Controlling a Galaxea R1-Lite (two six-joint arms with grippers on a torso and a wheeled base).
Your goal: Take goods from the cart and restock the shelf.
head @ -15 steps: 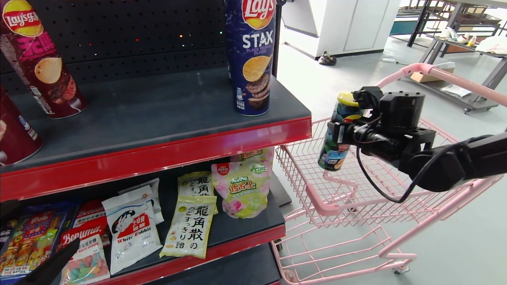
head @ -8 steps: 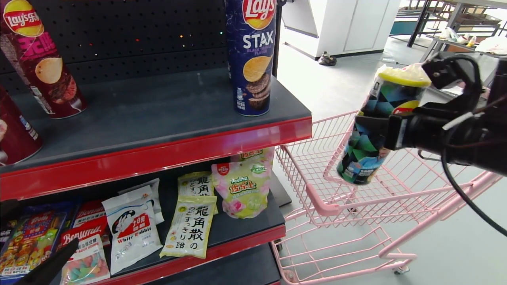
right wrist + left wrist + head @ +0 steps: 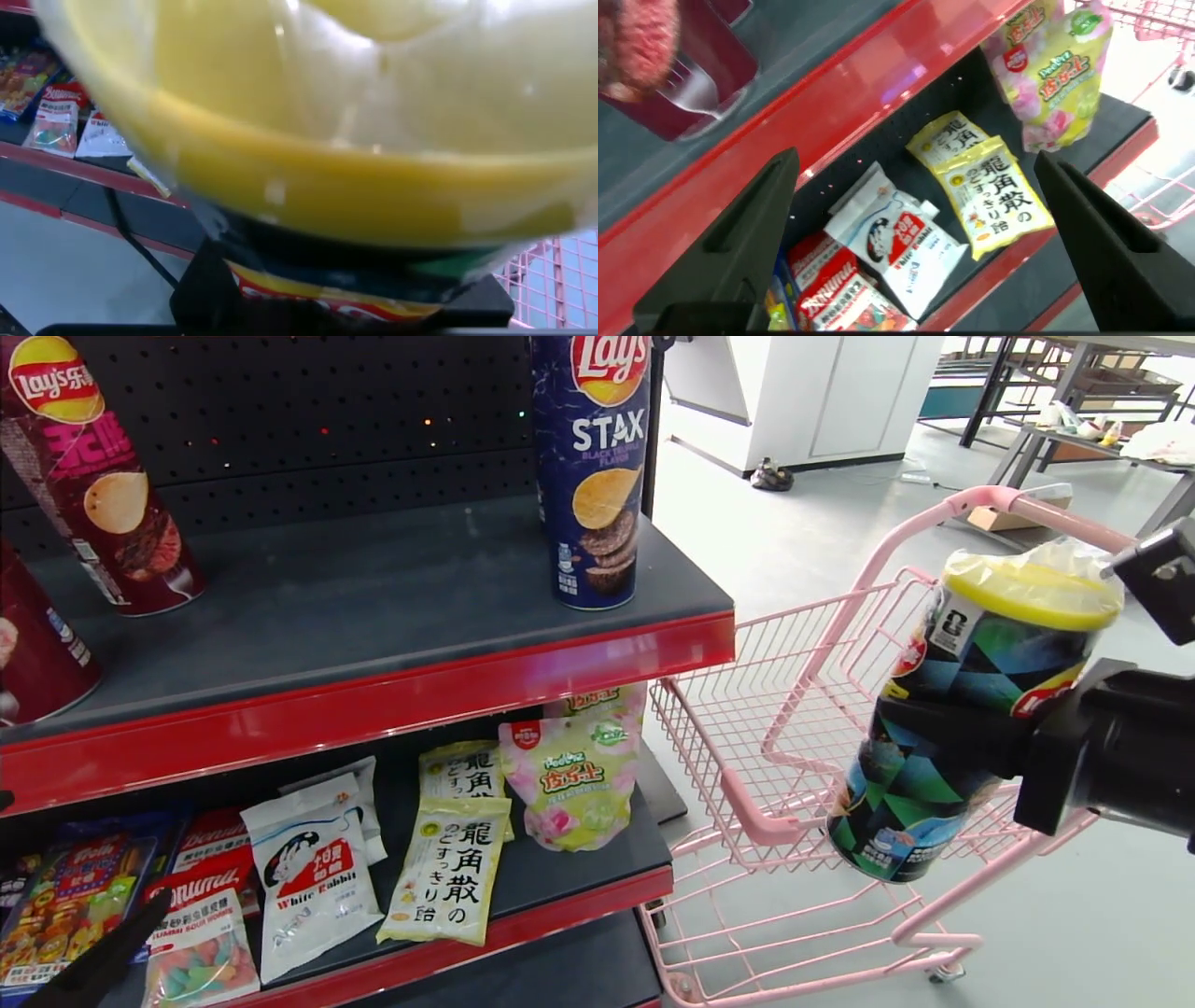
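Note:
My right gripper (image 3: 966, 733) is shut on a chips can (image 3: 994, 649) with a yellow lid and a blue-green patterned wrap. It holds the can nearly upright in the air above the pink cart (image 3: 747, 803), right of the shelf. In the right wrist view the can's yellow lid (image 3: 327, 140) sits close to the lens, and a black finger (image 3: 336, 303) shows below it. My left gripper (image 3: 915, 252) is open, low in front of the lower shelf's snack bags (image 3: 985, 191). One of its fingers (image 3: 103, 961) shows at the bottom left of the head view.
The upper shelf (image 3: 373, 588) carries a blue chips can (image 3: 593, 467) at its right end and maroon cans (image 3: 93, 476) at the left, with bare board between. The lower shelf (image 3: 560, 887) holds several snack bags. Racks and a cabinet stand far behind the cart.
My right gripper has carried the can up out of the cart, to the right and closer to the head camera. The left arm has barely shifted.

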